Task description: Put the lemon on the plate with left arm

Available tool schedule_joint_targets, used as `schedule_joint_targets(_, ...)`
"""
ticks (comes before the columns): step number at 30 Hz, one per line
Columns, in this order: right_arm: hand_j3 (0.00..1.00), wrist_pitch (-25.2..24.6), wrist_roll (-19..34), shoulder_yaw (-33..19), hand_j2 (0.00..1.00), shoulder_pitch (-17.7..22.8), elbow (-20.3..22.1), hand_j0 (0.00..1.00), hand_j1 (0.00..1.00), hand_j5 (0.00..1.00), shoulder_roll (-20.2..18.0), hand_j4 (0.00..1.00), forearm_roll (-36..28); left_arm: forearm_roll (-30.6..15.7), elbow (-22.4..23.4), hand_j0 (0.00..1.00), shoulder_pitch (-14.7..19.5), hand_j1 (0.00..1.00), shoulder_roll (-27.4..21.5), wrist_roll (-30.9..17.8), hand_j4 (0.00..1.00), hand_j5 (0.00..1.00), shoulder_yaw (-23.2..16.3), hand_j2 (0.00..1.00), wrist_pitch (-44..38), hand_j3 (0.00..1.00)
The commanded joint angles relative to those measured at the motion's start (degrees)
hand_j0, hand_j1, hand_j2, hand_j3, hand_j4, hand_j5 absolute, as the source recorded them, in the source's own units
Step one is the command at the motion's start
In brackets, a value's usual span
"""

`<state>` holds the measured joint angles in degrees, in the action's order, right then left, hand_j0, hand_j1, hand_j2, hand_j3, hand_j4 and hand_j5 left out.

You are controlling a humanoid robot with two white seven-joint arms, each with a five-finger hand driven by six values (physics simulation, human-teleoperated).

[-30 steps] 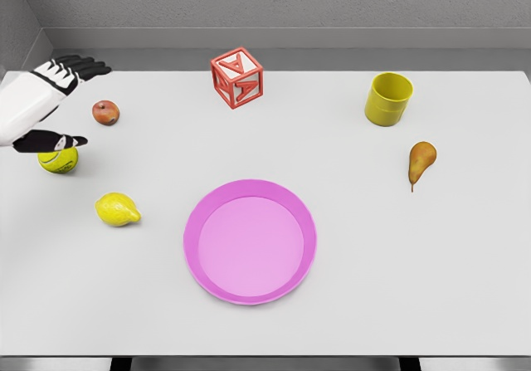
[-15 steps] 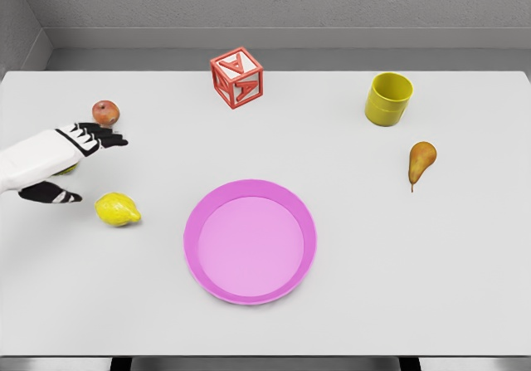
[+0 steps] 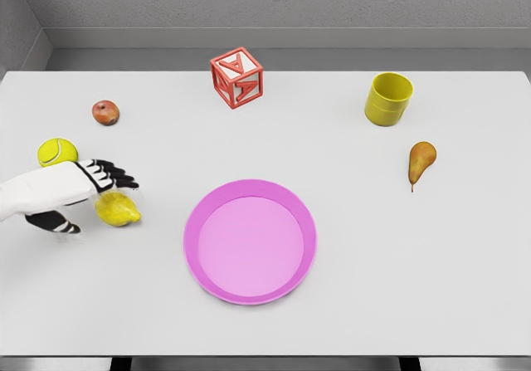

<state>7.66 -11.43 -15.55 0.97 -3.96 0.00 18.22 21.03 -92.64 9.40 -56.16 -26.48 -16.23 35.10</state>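
Head view, left hand (image 3: 83, 190) fingers spread over lemon (image 3: 119, 210), tennis ball (image 3: 57, 151) behind, pink plate (image 3: 250, 241) unobstructed right

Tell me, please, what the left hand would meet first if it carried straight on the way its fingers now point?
Probably the lemon: the left hand points right with its fingers over the fruit's top. Height is hard to judge from this view.

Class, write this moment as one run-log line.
phase: reaching | left hand: open, over lemon, not gripping | plate: holds nothing | right arm: out of view
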Motion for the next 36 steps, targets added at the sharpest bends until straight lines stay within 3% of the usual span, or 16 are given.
schedule_joint_targets(1,1.0,-0.02,0.0,0.0,1.0,0.0,0.01,1.0,1.0,1.0,0.0,1.0,-0.02,-0.37,0.09,1.0,0.26,1.0,-0.53,0.02,1.0,1.0,-0.38,1.0,-0.1,1.0)
schedule_joint_targets(6,1.0,-0.02,0.0,0.0,1.0,0.0,0.01,1.0,1.0,1.0,0.0,1.0,-0.02,-0.2,-0.26,1.0,0.53,1.0,0.0,0.11,1.0,1.0,-2.67,1.0,-0.1,1.0)
schedule_joint_targets(10,1.0,0.07,0.0,0.0,1.0,0.0,0.01,1.0,1.0,1.0,0.0,1.0,-0.02,0.42,-0.79,0.86,1.67,0.86,0.0,-0.07,0.86,0.86,-5.04,0.86,-0.1,0.86)
schedule_joint_targets(14,1.0,-0.02,0.0,0.0,1.0,0.0,0.01,1.0,1.0,1.0,0.0,1.0,-0.02,0.68,-0.79,0.83,2.02,0.83,0.09,-0.24,0.83,0.83,-5.22,0.83,-0.1,0.83)
schedule_joint_targets(25,1.0,-0.02,0.0,0.0,1.0,0.0,0.01,1.0,1.0,1.0,0.0,1.0,-0.02,4.2,-0.09,0.84,2.11,0.84,0.35,-0.33,0.84,0.84,-5.13,0.84,-0.1,0.84)
schedule_joint_targets(36,1.0,-0.02,0.0,0.0,1.0,0.0,0.01,1.0,1.0,1.0,0.0,1.0,-0.02,4.2,-0.26,0.85,2.55,0.85,1.32,-0.33,0.85,0.85,-5.22,0.85,-0.1,0.85)
